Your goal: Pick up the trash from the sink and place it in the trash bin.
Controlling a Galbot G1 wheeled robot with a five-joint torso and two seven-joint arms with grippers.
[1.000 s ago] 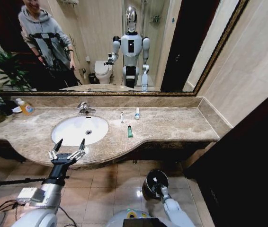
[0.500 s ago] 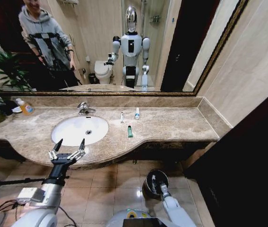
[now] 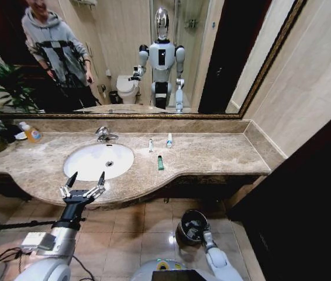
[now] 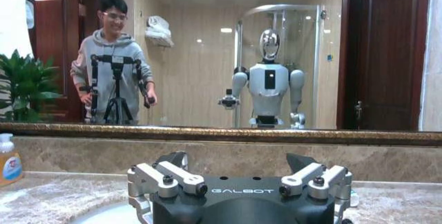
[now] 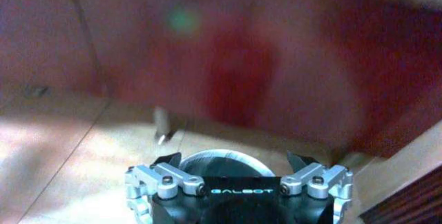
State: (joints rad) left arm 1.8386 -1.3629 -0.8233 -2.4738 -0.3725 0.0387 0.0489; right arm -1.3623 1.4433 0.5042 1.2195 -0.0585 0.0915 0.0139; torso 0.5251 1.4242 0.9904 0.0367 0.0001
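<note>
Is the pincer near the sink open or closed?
Open. The left pincer hovers at the counter's front edge by the sink, its two fingertips spread well apart with nothing between them.

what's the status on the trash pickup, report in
Left gripper open, empty, at counter edge before sink. Right gripper open, low by trash bin. Three tubes on counter. Nothing in the way.

The right gripper [image 5: 238, 169] covers most of the trash bin [image 5: 224, 158]; the cabinet behind it is a red blur, and the bin's contents can't be made out
</note>
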